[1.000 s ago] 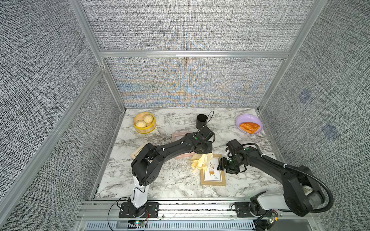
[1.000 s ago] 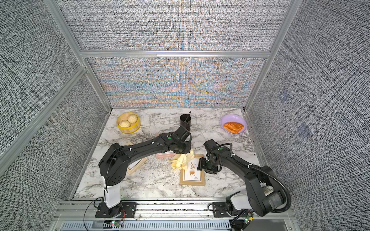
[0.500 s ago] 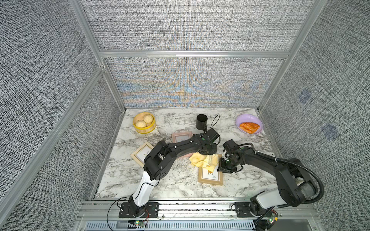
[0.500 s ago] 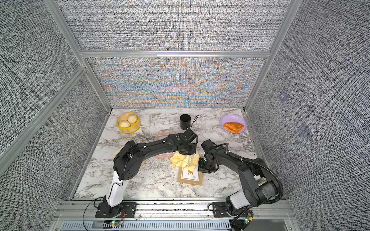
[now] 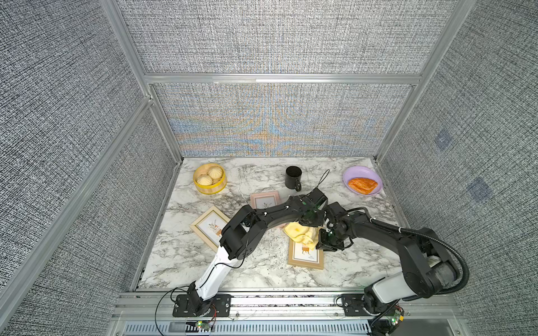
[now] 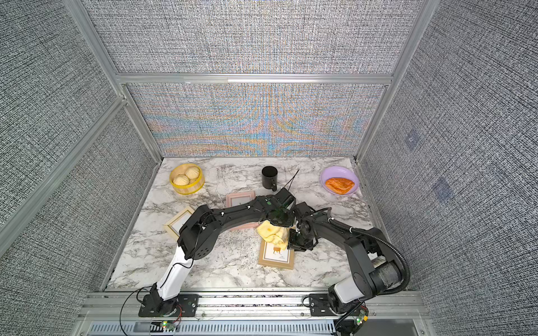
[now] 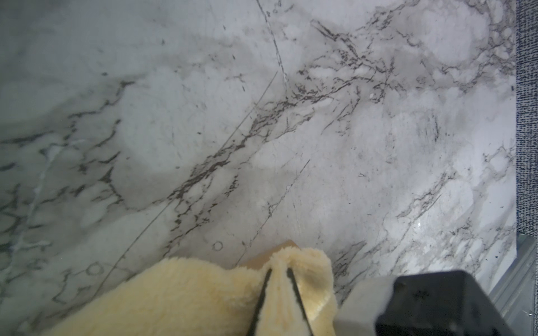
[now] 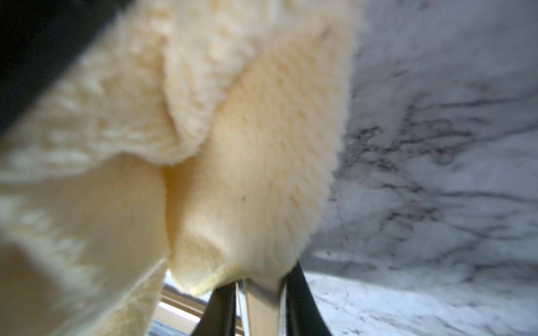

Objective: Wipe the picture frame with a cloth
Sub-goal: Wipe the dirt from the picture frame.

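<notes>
Marble table (image 5: 262,270) now carries the cloth (image 5: 300,234) bunched on the far end of the frame (image 5: 305,257), beneath the left tool (image 7: 278,275) clenched on a fold of it, while the right tool (image 8: 262,283), just beside the cloth, has newly clamped the frame edge, so wiping looks ready to begin.

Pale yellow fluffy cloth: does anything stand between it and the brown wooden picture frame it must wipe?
Nothing visible. The pale yellow fluffy cloth, pinched in the left gripper, lies over the far end of the brown wooden picture frame.
</notes>
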Robot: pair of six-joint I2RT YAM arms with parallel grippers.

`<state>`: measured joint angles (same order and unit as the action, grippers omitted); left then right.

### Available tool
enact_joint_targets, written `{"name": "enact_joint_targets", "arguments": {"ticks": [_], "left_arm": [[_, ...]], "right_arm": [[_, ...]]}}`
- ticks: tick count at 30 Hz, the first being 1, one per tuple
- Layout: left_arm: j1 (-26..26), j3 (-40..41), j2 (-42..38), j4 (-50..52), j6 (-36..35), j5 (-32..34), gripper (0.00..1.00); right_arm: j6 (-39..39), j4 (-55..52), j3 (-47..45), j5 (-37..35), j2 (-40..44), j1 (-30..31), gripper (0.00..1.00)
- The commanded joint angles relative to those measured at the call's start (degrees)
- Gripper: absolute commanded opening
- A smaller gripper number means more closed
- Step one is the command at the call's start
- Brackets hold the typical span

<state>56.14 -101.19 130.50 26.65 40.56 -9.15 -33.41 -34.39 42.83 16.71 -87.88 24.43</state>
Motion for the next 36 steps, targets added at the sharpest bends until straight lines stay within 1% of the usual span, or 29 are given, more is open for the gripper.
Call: {"name": "enact_joint_targets", "arguments": {"ticks": [1, 5, 8, 10, 15, 23, 25, 27, 32, 36], "left_arm": [[-1.0, 3.2, -0.7, 9.2, -1.7, 5.6, 0.00], [-3.6, 8.8, -4.4, 9.7, -2.3, 8.8, 0.00], [-5.2, 10.9, -6.4, 9.6, -3.2, 9.8, 0.00], [-5.5, 11.4, -6.9, 9.2, -3.6, 9.4, 0.00], [-4.6, 9.8, -5.3, 5.0, -3.5, 3.1, 0.00], [-0.6, -1.6, 3.7, 3.6, -3.4, -4.6, 0.00], [-0.5, -3.5, 5.2, 5.9, -3.8, -3.7, 0.00], [-0.7, -3.2, 4.8, 8.0, -4.7, -0.6, 0.00], [-3.1, 3.0, -0.4, 12.0, -6.7, 7.8, 0.00], [-5.3, 8.6, -4.5, 12.1, -7.2, 10.4, 0.00]], "right_arm": [[-2.2, -5.4, -0.6, -9.6, -2.4, 0.2, 0.01], [-2.7, -6.8, 0.5, -10.2, -3.1, 0.3, 0.00], [-2.7, -7.1, 1.1, -10.5, -3.9, 0.4, 0.00], [-2.6, -7.2, 1.4, -10.6, -4.3, 0.6, 0.00], [-2.0, -6.7, 1.8, -10.5, -4.4, 1.0, 0.00], [-1.8, -6.8, 4.5, -10.8, -5.8, 1.5, 0.00], [-1.9, -7.3, 4.8, -11.2, -6.3, 1.5, 0.00], [-1.8, -7.4, 4.8, -11.4, -6.8, 1.5, 0.00], [-2.1, -8.2, 4.5, -12.0, -7.7, 1.4, 0.00], [-2.3, -8.3, 4.4, -11.9, -8.1, 1.4, 0.00]]}}
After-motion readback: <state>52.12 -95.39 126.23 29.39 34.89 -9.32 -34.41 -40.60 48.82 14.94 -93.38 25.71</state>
